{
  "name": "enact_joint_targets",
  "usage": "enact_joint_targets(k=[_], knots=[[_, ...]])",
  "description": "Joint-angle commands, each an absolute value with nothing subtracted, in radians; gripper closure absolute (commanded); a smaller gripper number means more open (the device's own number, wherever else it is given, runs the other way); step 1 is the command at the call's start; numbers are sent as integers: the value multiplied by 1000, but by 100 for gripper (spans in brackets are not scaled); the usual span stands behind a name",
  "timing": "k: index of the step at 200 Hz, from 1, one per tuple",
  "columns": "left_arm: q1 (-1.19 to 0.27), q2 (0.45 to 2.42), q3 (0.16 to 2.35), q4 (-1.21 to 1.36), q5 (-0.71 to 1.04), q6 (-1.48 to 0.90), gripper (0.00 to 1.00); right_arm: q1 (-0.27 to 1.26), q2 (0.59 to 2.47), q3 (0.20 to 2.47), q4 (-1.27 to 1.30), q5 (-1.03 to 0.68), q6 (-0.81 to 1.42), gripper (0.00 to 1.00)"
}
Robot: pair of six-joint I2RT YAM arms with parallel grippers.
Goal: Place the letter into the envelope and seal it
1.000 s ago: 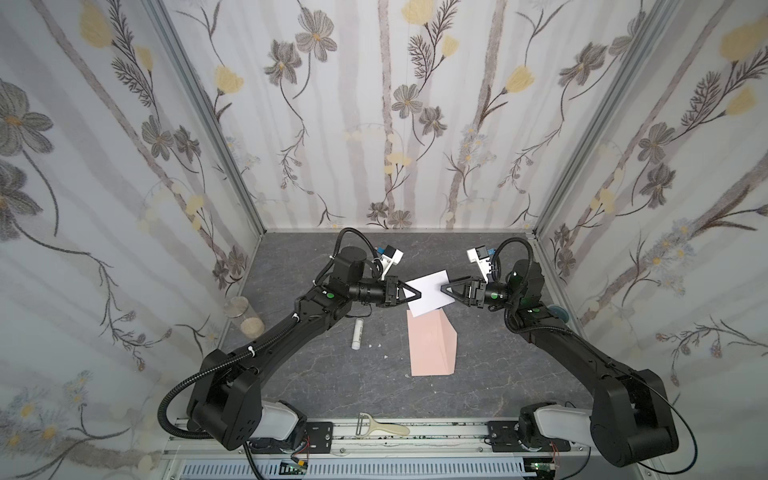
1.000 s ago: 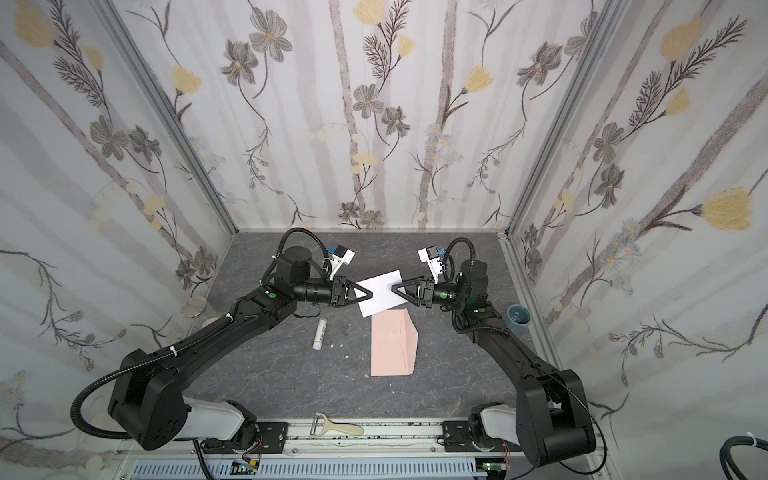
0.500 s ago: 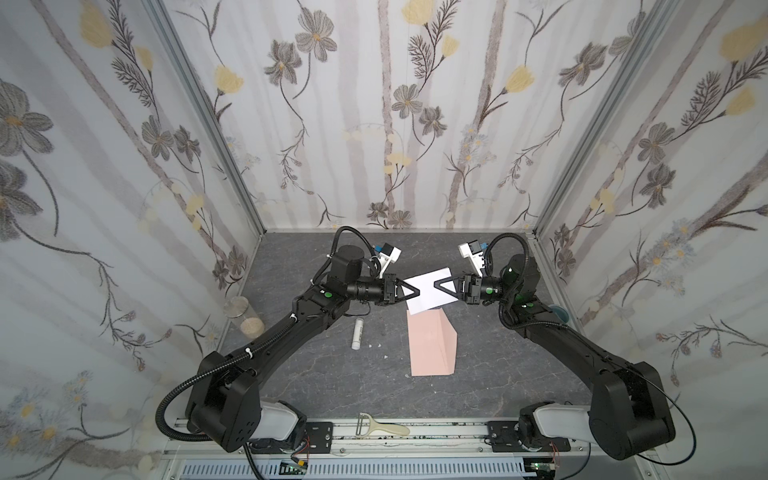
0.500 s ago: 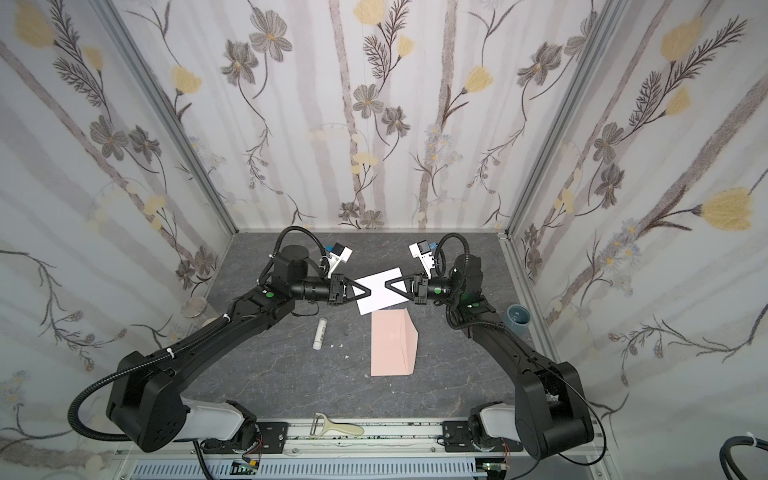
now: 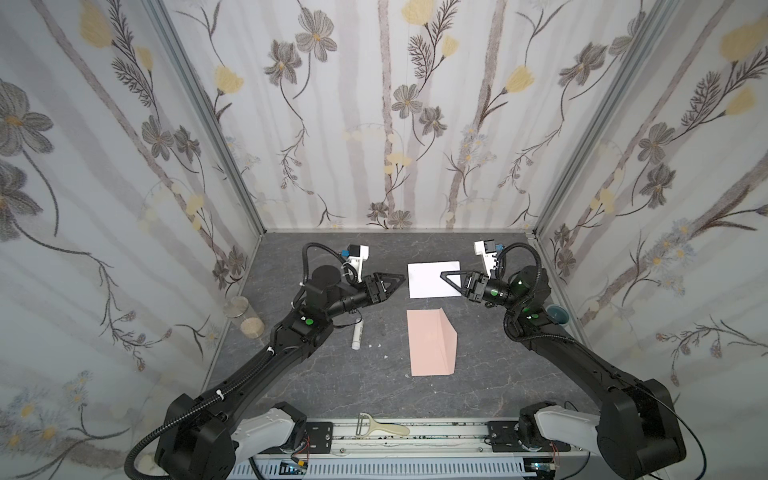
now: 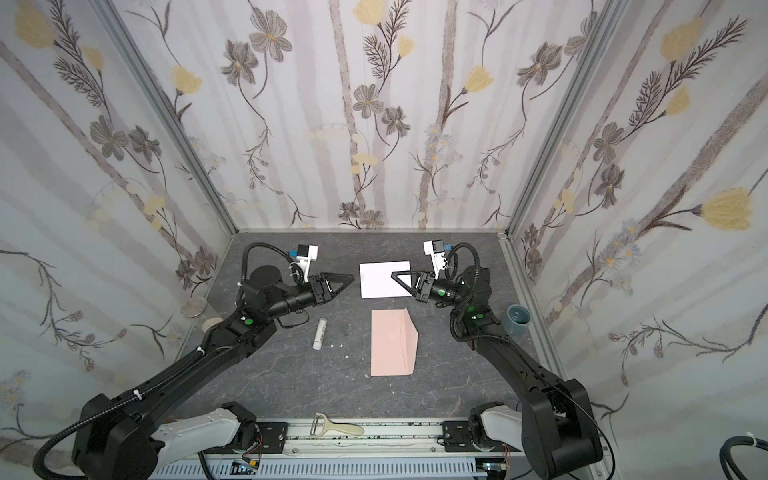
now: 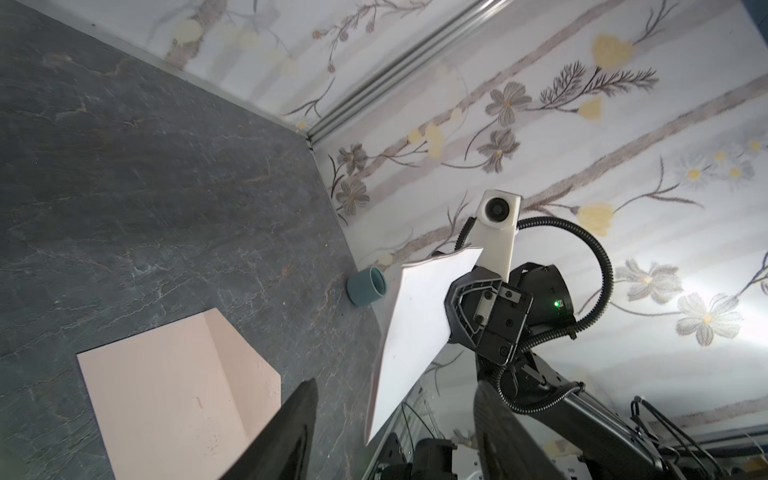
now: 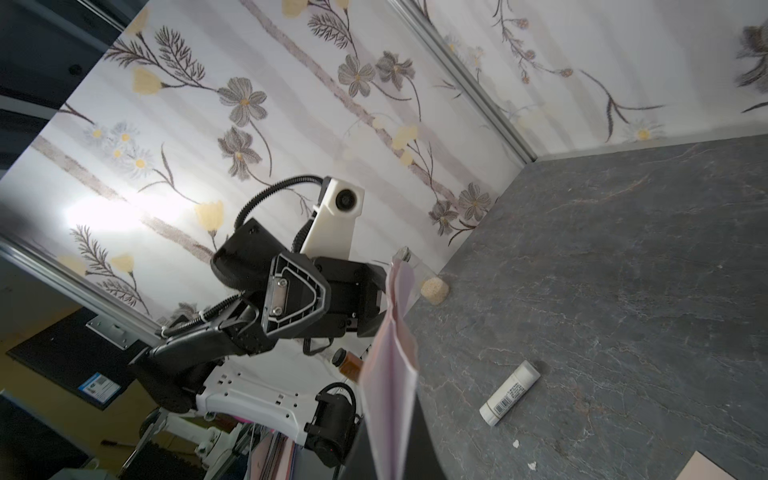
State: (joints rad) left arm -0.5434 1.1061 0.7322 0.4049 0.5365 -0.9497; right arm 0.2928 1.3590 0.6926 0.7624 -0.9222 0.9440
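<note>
The thin white rectangular paper letter (image 5: 432,279) hangs in the air over the far half of the dark grey stone-patterned tabletop (image 5: 332,374), clear of the surface. The right gripper (image 5: 444,276) has its fingers pinched tight on the sheet near its right edge. The left gripper (image 5: 401,279) sits just beside the sheet's left edge, its fingers spread partway and touching nothing. The pale salmon-pink rectangular paper envelope (image 5: 428,345) lies flat near the tabletop's middle, nearer the front edge than the letter. Its flap is folded out towards the right edge.
</note>
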Motion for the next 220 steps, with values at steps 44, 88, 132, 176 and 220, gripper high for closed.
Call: enact_joint_targets(k=[44,88,132,176,220], knots=[[-743,1021,547,751,61,-1012,46,391,1273,618,868,-444,1032,100],[-854,1165,536,961,-25,-1023,54,539,1251,484,1064,-182,1076,100],[-892,1304,600,1069,-21,-1019,56,633,1252,461,1118,-92,1070,100],[-892,1364,666,1083,8,-1003,61,661,1241,450,1113,-24,1058,100],[-894,1408,689,1106,21,-1020,66,665,1258,454,1121,-29,1069,100]])
